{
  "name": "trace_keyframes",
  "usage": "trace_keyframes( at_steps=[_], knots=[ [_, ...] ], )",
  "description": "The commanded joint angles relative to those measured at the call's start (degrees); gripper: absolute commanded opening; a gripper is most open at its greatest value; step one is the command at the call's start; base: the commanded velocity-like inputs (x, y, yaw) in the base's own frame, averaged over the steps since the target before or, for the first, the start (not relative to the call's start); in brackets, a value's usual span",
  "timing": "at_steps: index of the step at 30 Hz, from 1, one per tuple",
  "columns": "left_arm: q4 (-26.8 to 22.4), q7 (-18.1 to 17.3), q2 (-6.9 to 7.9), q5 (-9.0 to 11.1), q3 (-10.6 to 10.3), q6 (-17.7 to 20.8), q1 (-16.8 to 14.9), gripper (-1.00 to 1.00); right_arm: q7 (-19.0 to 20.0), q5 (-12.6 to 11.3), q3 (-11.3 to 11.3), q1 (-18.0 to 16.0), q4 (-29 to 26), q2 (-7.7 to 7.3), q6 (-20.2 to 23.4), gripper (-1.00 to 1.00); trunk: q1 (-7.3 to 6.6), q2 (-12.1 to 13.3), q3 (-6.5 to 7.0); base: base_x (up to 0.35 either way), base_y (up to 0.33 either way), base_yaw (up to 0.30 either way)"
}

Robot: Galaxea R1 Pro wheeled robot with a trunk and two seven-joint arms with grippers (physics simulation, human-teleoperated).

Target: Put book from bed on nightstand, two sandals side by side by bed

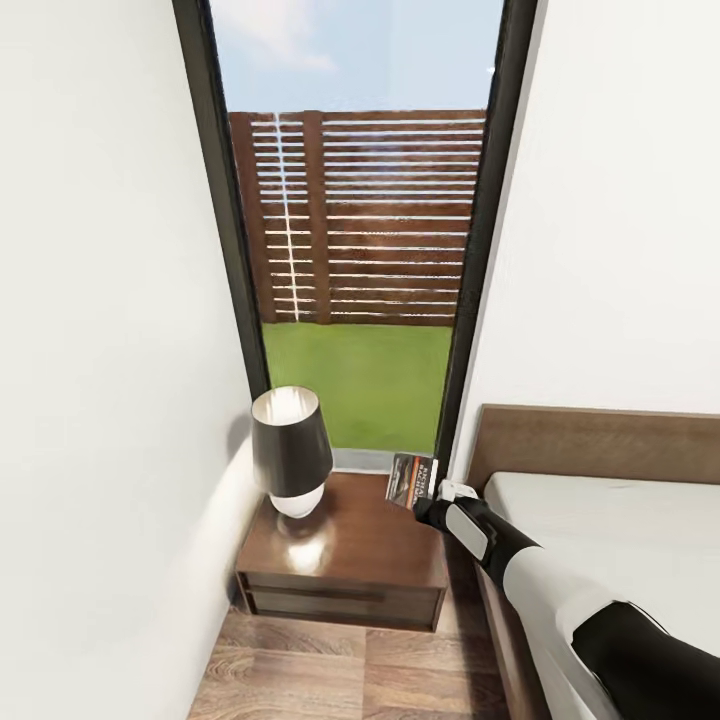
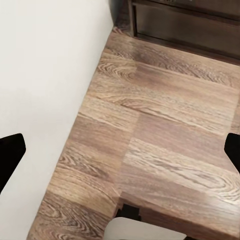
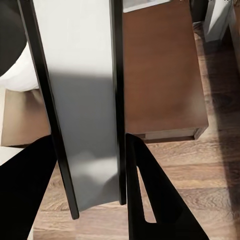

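Reaching forward from the bed's side, the right arm holds the book [image 1: 411,481] just above the far right corner of the nightstand [image 1: 345,560], close to the window frame [image 1: 470,300] and the headboard of the bed [image 1: 600,445]. From the head camera the book stands nearly upright, its cover showing white print and some orange on a dark ground, and the right gripper [image 1: 432,503] meets its lower edge. The right wrist camera gives what that view cannot: the book [image 3: 82,100] seen edge-on as a long grey slab with dark borders, running between the two black fingers [image 3: 155,200], so the jaws are clamped on it; beyond lies the nightstand's glossy brown top [image 3: 160,75] with plank floor [image 3: 200,190] beside it. A lamp [image 1: 290,450] with a dark shade and white base stands on the left part of the nightstand, well apart from the book. The head camera also shows a fence [image 1: 360,215] and lawn [image 1: 360,380] through the window. The left wrist camera looks down on bare wood floor [image 2: 165,125] beside a white wall [image 2: 45,75], with the nightstand's front [image 2: 185,25] at the far edge; the left gripper's [image 2: 120,155] dark fingertips [image 2: 10,155] sit at opposite edges, jaws wide apart.
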Motion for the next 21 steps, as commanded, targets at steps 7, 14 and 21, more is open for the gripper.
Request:
trace_keyframes(
  at_steps=[7, 14, 21],
  knots=[
    [-0.1, 0.4, 0.07, 0.6, -0.5, -0.3, -0.1, 1.0, -0.5, -0.6, 0.5, -0.1, -0.1, -0.04, 0.2, -1.0, 0.05, -0.1, -0.13, 0.231, 0.001, 0.0],
    [-0.1, 0.4, 0.07, 0.6, -0.5, -0.3, -0.1, 1.0, -0.5, -0.6, 0.4, -0.1, -0.1, -0.04, 0.1, -1.0, 0.05, -0.1, -0.13, 0.04, 0.0, 0.0],
    [-0.1, 0.4, 0.07, 0.6, -0.5, -0.3, -0.1, 1.0, -0.5, -0.6, 0.4, -0.1, -0.1, -0.04, 0.2, -1.0, 0.05, -0.1, -0.13, 0.155, 0.044, 0.0]
  ],
)
